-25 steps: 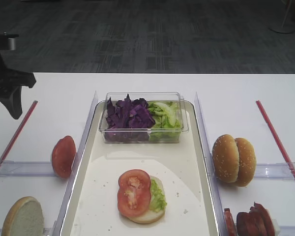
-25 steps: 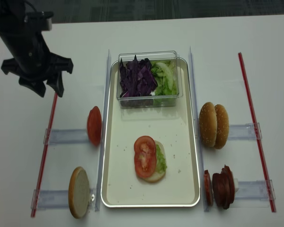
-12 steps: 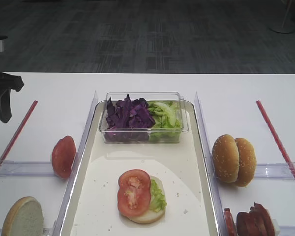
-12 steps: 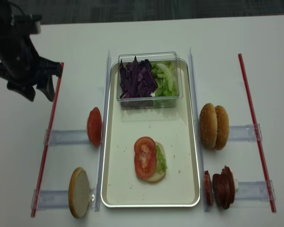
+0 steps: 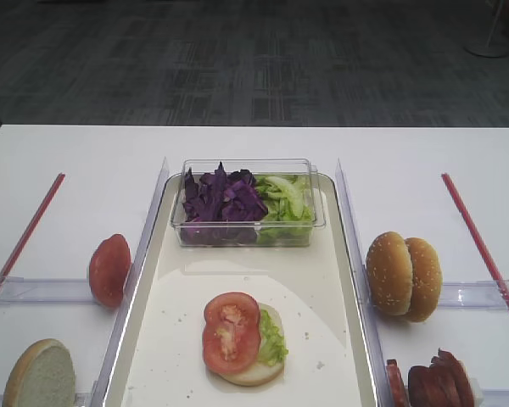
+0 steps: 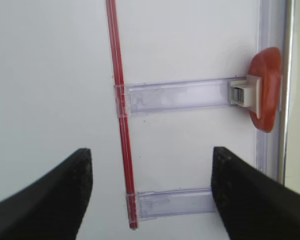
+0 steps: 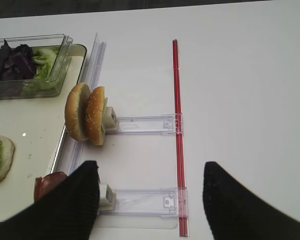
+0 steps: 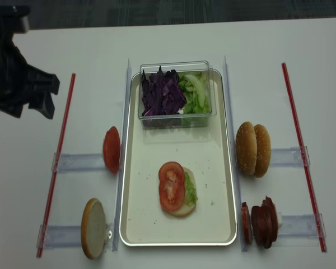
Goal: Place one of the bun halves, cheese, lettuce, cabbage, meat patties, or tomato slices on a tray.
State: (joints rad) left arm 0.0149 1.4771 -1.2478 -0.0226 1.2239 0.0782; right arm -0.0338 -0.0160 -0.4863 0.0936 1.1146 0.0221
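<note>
Two stacked: bright-red round tomato slices [image 8: 171,186] lie on a pale bun half with lettuce, centre of cream-white rectangular tray [image 8: 221,168].
Dark patties [image 8: 262,220], lower right.
Left claw [image 6: 150,192]: apart, empty.
Right claw [image 7: 151,200]: apart, empty.

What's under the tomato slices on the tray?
Under the two overlapping tomato slices lies lettuce, on a pale bun half resting on the tray. Anything else beneath the slices is covered.

Even bright overhead light, soft shadows; wrist views slightly blurred, perhaps defocused near edges.
</note>
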